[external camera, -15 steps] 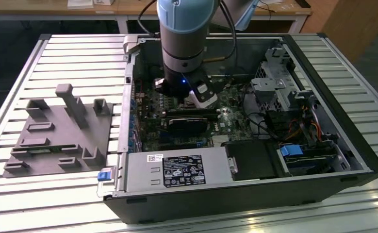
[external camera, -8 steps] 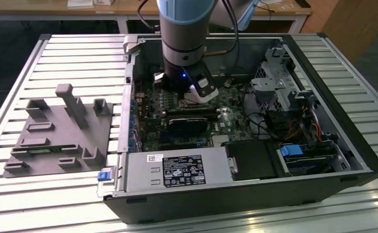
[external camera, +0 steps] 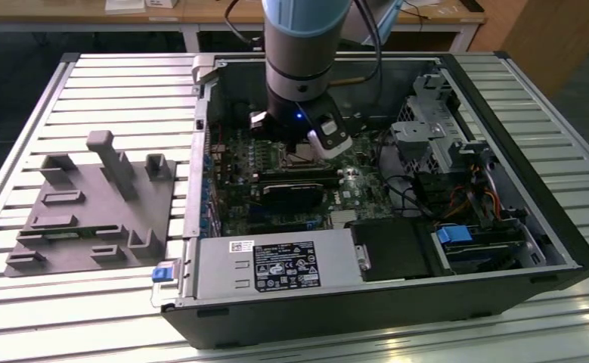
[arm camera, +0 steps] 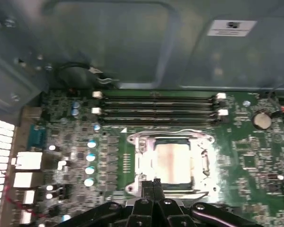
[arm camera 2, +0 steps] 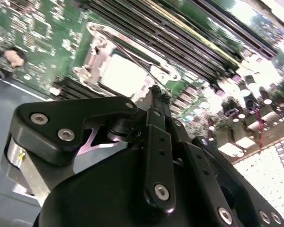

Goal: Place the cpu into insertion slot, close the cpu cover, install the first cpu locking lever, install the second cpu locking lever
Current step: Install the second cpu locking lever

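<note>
The cpu (arm camera: 173, 160) lies flat in the insertion slot (arm camera: 132, 163), its dull silver top showing through the opening of the cpu cover (arm camera: 204, 163), which lies down around it. A thin wire lever (arm camera: 191, 132) runs along the socket's side nearest the memory slots. My gripper (arm camera: 152, 182) hangs just above the opposite socket edge with its two fingers pressed together, and I see nothing held between them. In the second wrist view the gripper (arm camera 2: 156, 91) tip sits beside the bright cpu (arm camera 2: 120, 73), close to a thin lever wire (arm camera 2: 137, 59). In the exterior view the gripper (external camera: 294, 150) is low inside the open computer case (external camera: 536, 227).
Long black memory slots (arm camera: 156, 106) run beside the socket. A black block (external camera: 294, 193) and the power supply (external camera: 274, 265) lie nearer the case's front. A drive cage (external camera: 445, 140) with cables fills the exterior view's right. A grey fixture plate (external camera: 92, 204) rests on the slatted table.
</note>
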{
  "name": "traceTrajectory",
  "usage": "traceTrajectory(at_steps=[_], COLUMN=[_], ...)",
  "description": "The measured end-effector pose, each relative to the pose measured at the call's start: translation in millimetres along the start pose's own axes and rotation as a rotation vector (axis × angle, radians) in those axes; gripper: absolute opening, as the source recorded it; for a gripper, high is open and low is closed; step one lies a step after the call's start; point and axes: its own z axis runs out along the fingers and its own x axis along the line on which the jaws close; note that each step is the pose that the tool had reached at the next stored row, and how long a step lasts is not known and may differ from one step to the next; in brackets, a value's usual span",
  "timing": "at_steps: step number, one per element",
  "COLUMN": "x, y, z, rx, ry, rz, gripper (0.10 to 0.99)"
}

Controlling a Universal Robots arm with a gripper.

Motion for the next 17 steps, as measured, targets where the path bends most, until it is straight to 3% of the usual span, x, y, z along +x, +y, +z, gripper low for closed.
traceTrajectory(at_steps=[3, 8, 17], x=[-8.9, -14.1, -15.8], y=[0.1, 1.2, -13.8], z=[0.1, -4.4, -8.5], rx=[-0.002, -0.002, -0.002], ry=[0.0004, 0.0038, 0.0082], rz=[0.000, 0.001, 0.006], gripper=[0.106, 0.106, 0.106])
